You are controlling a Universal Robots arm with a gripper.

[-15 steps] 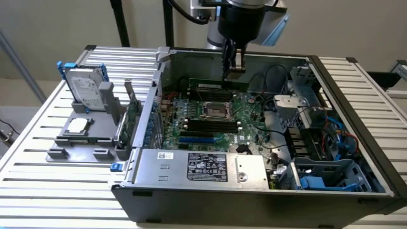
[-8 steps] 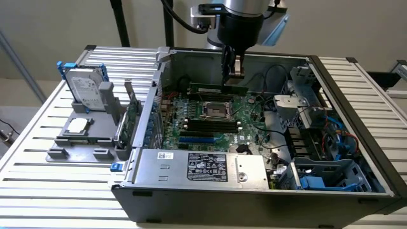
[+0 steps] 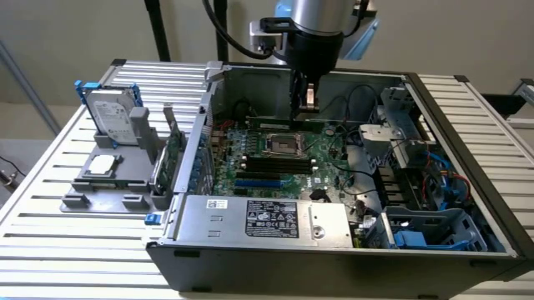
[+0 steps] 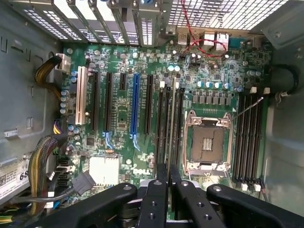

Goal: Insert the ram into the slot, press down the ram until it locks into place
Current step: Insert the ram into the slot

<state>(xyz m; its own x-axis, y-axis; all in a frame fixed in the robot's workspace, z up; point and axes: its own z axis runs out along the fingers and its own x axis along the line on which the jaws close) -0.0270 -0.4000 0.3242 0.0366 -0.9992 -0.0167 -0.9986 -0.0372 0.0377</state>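
Hand (image 3: 306,106) clamped on ram (image 3: 271,120) at mid-length, likely for balance. Ram hangs level and edge-down above CPU socket (image 3: 282,143), parallel to slot (image 3: 267,164) beside that socket. Not yet seated.

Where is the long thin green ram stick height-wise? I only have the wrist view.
Observer: The long thin green ram stick appears to hang above the wide green motherboard, held level in the pincer, in none of the long black memory slots.
Operator: What stands beside the open dark metal computer case?
Observer: On the exterior view's left, a silver hard drive in a blue frame stands in a grey plastic holder on the white slatted table.
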